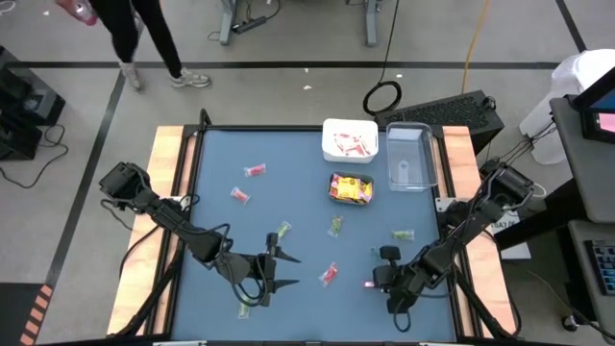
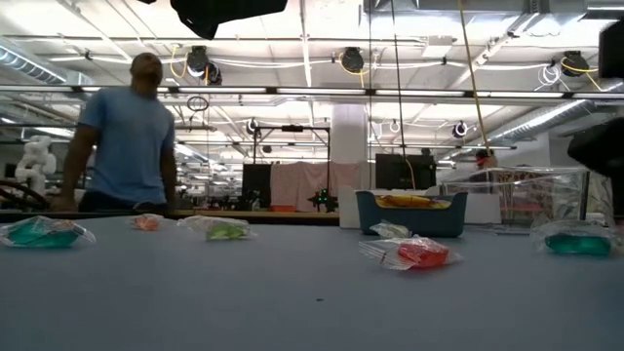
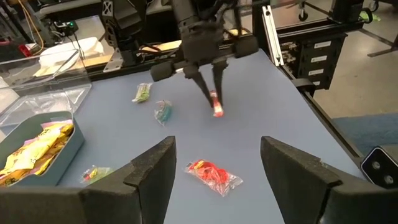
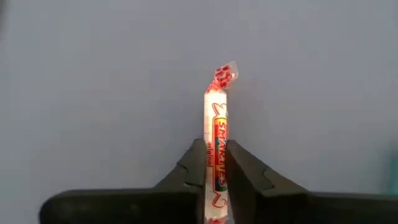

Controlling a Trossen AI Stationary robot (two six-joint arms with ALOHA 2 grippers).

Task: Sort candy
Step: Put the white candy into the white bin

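- Pink-white stick (image 4: 216, 152): my right wrist view has it pinched between the two dark fingers, which are closed on its lower half; its twisted end pokes out past the tips over the blue table (image 4: 93, 74).
- The left wrist view adds what that close-up cannot: the right gripper (image 3: 214, 102) points down at the mat with the stick at its tips. I cannot tell whether the stick touches the mat.
- High view places the right gripper (image 1: 373, 283) near the front edge, right of centre; the stick is only a small pink speck there.
- Left gripper (image 1: 285, 270) sits front centre-left, jaws spread with nothing between them; its wrist view shows a red clear-wrapped piece (image 3: 213, 175) lying on the mat between the fingers (image 3: 152, 174).
- Loose candy: I count scattered red and green pieces across the mat from above; the low view shows a red one (image 2: 417, 253) nearest.
- Teal container (image 1: 351, 189) holds yellow packets; the white container (image 1: 349, 141) behind it holds pink-white sticks; the clear container (image 1: 408, 157) is beside them.
- The low and high views each show a person (image 2: 127, 136) beyond the table.
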